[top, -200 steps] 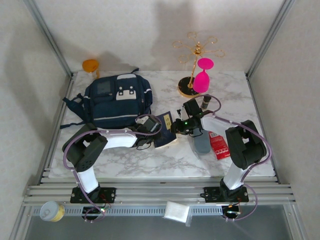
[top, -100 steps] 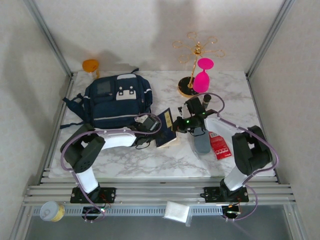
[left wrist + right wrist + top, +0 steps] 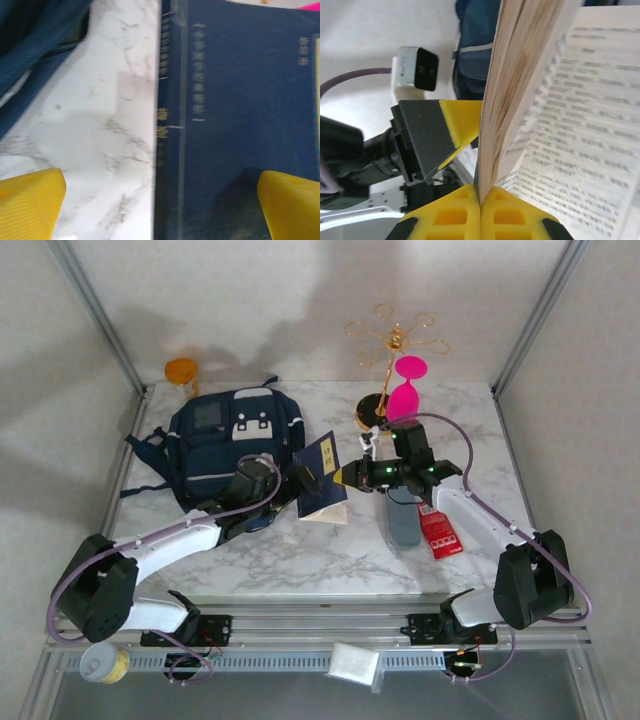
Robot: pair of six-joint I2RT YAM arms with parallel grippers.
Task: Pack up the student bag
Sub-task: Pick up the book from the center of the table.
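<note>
Early stage, by my read: nothing visibly inside the bag (image 3: 232,440) yet, and whether its zip is open I can't tell. The R gripper (image 3: 480,207) is clenched on the book (image 3: 322,468), pinching the bottom edge of the page block and holding it tilted up off the table (image 3: 300,565). The L gripper (image 3: 302,478) is spread wide and grips nothing, w/ the book's cover right in front of its fingertips (image 3: 30,202). The bag lies close on the L gripper's outer left side, across the book from the R gripper. Left to do, prob.: get the book into the bag, then the grey case (image 3: 405,522) and red box (image 3: 438,532) lying just beside the R wrist. Textures: the book is a flat rectangular slab w/ a matte navy cover and gilt lettering; its pages are cream and printed, and some fan loose on one side. The bag is soft woven navy fabric, slumped, w/ pale patches, a pale stripe and dark straps. The table is smooth white marble w/ grey veins. The fingertips are yellow plastic, w/ a molded grid on the R pair.
</note>
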